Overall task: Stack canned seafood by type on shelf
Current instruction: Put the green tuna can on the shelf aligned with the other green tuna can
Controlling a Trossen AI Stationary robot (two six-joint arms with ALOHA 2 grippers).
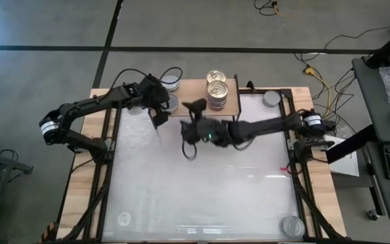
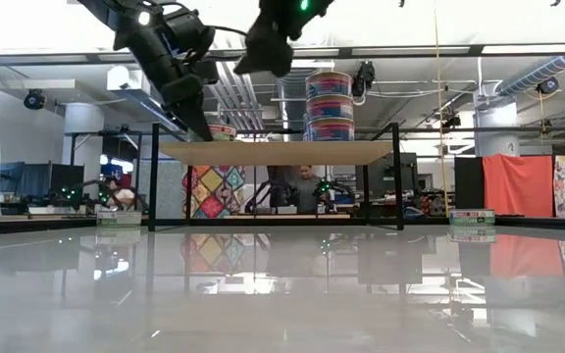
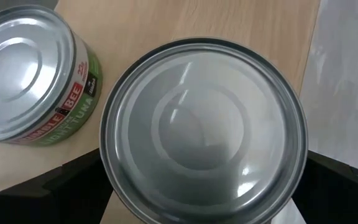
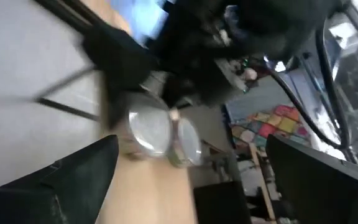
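The shelf point(image 1: 189, 93) stands at the table's far edge. Gold-lidded cans point(image 1: 217, 93) stand stacked on its right part, a tall column in the low view point(image 2: 330, 106). Two silver-lidded cans rest on its left end: one with a green and red label point(image 3: 27, 74), and a nearer one point(image 3: 204, 134). My left gripper point(image 1: 162, 108) is open, slanting down, with a finger on either side of that nearer can point(image 1: 172, 103). A strip of white shows between can and finger. My right gripper point(image 1: 191, 129) hangs open over the table just near of the shelf, holding nothing.
Loose silver cans sit on the white tabletop at the far right point(image 1: 271, 99) and the near right corner point(image 1: 291, 226). The low view shows labelled cans at the table's far left point(image 2: 119, 218) and far right point(image 2: 472, 218). The two arms are close together at the shelf's left half.
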